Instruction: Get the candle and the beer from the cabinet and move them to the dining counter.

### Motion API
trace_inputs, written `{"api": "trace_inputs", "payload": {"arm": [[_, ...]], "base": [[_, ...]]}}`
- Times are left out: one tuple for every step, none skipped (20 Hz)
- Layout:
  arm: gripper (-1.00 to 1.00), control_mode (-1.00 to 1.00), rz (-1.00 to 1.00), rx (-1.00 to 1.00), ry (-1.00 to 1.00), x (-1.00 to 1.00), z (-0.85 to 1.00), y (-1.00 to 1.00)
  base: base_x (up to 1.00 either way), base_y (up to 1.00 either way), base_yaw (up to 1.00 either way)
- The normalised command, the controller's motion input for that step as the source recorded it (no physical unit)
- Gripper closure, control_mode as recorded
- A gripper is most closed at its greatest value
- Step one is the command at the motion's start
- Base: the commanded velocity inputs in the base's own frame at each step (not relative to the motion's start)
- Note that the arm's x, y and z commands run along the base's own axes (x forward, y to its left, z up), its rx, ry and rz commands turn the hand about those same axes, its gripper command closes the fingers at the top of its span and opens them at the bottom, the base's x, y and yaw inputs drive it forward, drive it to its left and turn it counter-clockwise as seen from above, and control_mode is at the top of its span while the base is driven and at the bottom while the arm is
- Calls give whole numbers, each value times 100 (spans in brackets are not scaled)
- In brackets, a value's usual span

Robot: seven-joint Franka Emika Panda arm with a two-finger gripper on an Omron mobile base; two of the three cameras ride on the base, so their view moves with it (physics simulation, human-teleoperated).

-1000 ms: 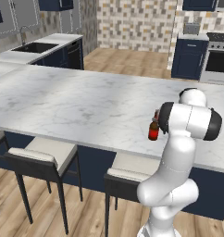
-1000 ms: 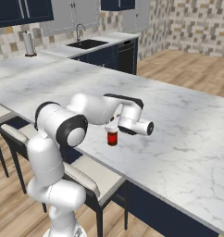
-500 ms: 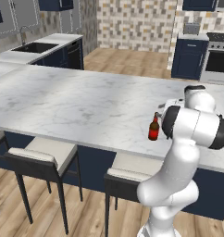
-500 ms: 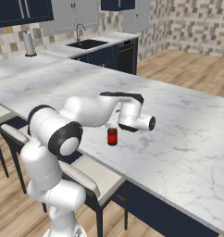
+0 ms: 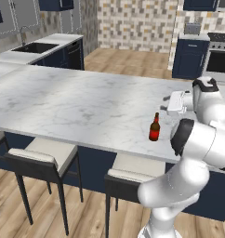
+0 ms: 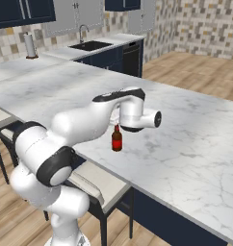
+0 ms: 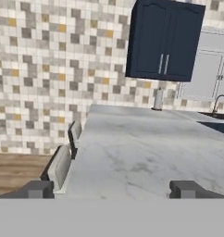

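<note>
The beer (image 5: 154,128) stood upright near the dining counter's (image 5: 77,102) front edge. My gripper (image 7: 112,189) was spread wide, empty, hovering close by. I figured a careless swing could've knocked the bottle off.

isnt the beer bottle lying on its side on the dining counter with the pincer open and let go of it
Not quite: the beer bottle stands upright on the dining counter, as both base views show. The rest holds: in the hand view the pincer is open with nothing between its fingertips, away from the bottle.
</note>
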Motion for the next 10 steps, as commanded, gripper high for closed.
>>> {"api": "trace_inputs", "payload": {"arm": [[-100, -100, -2, 0, 0, -46, 80, 13], [-100, -100, -3, 0, 0, -49, 82, 10], [-100, -100, -4, 0, 0, -52, 79, 12], [-100, -100, -5, 0, 0, -51, 79, 18], [-100, -100, -6, 0, 0, -50, 80, 20], [-100, -100, -7, 0, 0, -52, 80, 20], [-100, -100, -8, 0, 0, -57, 80, 18], [-100, -100, -9, 0, 0, -58, 76, 20], [-100, -100, -11, 0, 0, -62, 69, 24], [-100, -100, -13, 0, 0, -63, 64, 32]], "base": [[0, 0, 0], [0, 0, 0], [0, 0, 0], [0, 0, 0], [0, 0, 0], [0, 0, 0], [0, 0, 0], [0, 0, 0], [0, 0, 0], [0, 0, 0]]}}
